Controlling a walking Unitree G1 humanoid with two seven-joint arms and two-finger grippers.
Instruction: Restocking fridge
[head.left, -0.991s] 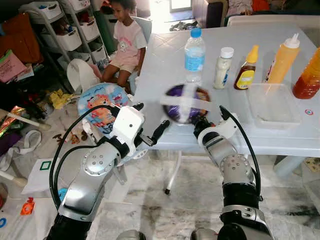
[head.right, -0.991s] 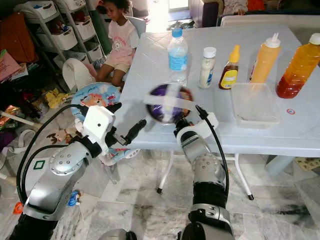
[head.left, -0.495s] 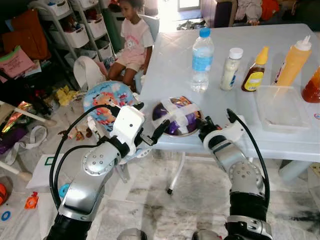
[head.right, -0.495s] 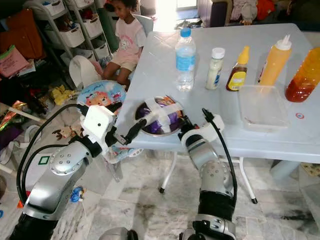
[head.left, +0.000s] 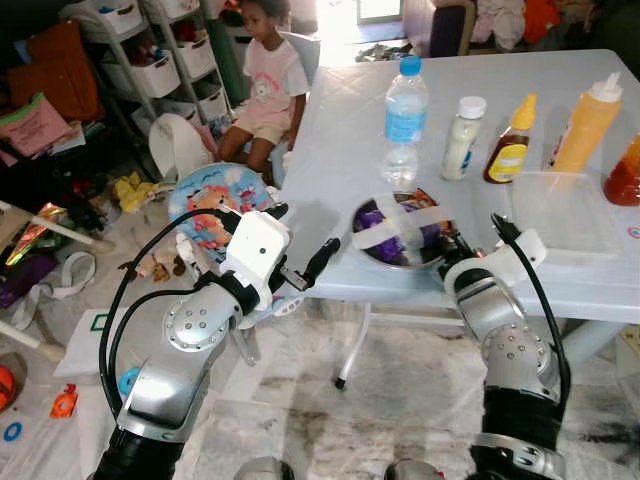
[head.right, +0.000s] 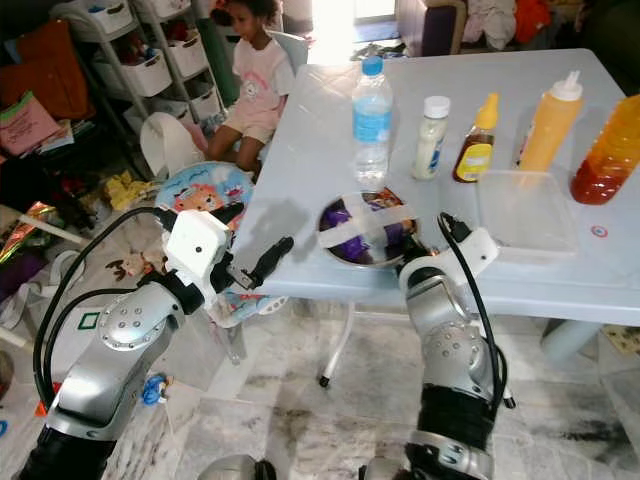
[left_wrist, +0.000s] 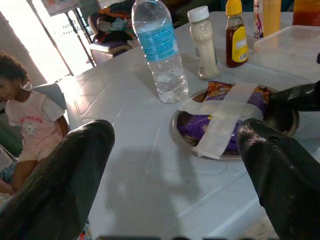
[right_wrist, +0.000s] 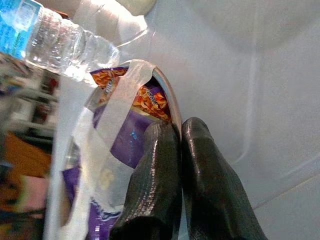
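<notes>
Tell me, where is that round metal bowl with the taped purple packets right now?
The round metal bowl sits near the front edge of the white table, just in front of the clear water bottle, its rim pinched by the right gripper.

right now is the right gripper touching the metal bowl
Touching. The right wrist view shows the right gripper with its fingers shut on the rim of the metal bowl, one finger inside and one outside.

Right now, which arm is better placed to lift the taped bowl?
Right. The right gripper is already pinched on the taped bowl rim; the left gripper hangs open off the table edge, apart from it.
</notes>
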